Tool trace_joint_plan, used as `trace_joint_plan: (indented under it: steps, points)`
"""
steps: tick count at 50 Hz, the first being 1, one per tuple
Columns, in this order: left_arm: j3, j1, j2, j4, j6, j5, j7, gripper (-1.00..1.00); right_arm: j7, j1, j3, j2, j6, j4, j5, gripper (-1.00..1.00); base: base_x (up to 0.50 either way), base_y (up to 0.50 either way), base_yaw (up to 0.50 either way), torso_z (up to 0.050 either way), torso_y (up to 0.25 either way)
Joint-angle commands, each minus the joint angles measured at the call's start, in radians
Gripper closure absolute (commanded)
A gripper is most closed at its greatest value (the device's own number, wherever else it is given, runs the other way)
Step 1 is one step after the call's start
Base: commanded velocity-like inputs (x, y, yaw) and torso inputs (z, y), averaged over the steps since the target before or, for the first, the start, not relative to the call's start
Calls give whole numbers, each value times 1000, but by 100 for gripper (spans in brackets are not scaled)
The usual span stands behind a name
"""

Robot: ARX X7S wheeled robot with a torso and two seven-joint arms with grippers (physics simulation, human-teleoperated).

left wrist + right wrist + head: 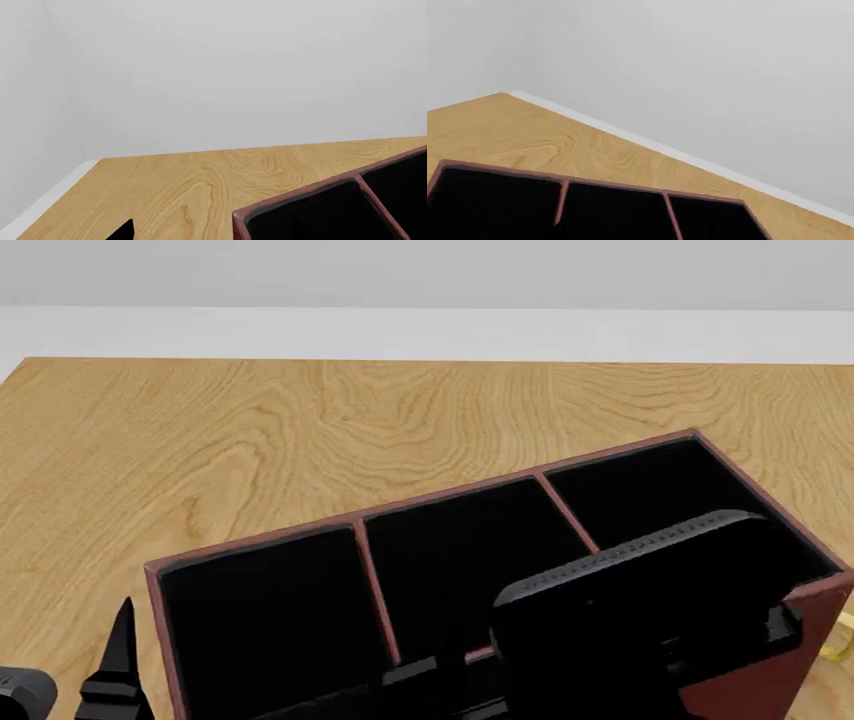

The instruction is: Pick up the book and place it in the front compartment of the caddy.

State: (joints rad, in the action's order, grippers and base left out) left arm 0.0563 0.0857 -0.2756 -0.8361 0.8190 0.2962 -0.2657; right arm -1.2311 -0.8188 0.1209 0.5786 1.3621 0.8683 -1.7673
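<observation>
Although the wooden table [267, 430] and the dark-red caddy [747, 685] show clearly, the book appears in no view, so placement cannot be confirmed. The three visible far cells look empty; the front compartment is hidden behind the right arm [641, 610]. Left gripper [114, 675]: jaw spacing indeterminable. Right gripper: visible, jaw spacing indeterminable.

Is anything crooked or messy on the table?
Yes, a bit. The caddy sits turned at a slant instead of square with the wooden table. A small yellow thing peeks out beside its right end. Nothing looks spilled or broken.
</observation>
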Motion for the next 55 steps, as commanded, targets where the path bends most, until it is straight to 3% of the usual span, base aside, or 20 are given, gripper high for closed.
trace_joint_plan:
  steps: [1, 15, 33, 55]
  points:
    - [-21, -1, 12, -7, -9, 4, 30, -100, -305, -291, 244, 153, -73, -91, -443, -100, 0, 0, 0, 0, 0]
    - [-14, 4, 7, -14, -1, 10, 21, -100, -308, -586, 508, 243, -153, -159, -656, -100, 0, 0, 0, 0, 0]
    - [-11, 5, 1, -6, -11, 17, 14, -100, -300, -946, 892, 218, -115, -243, -935, -100, 0, 0, 0, 0, 0]
    - [0, 12, -5, -7, -8, 26, 3, -100, -228, -1093, 1074, 201, -50, -271, -1062, -100, 0, 0, 0, 0, 0]
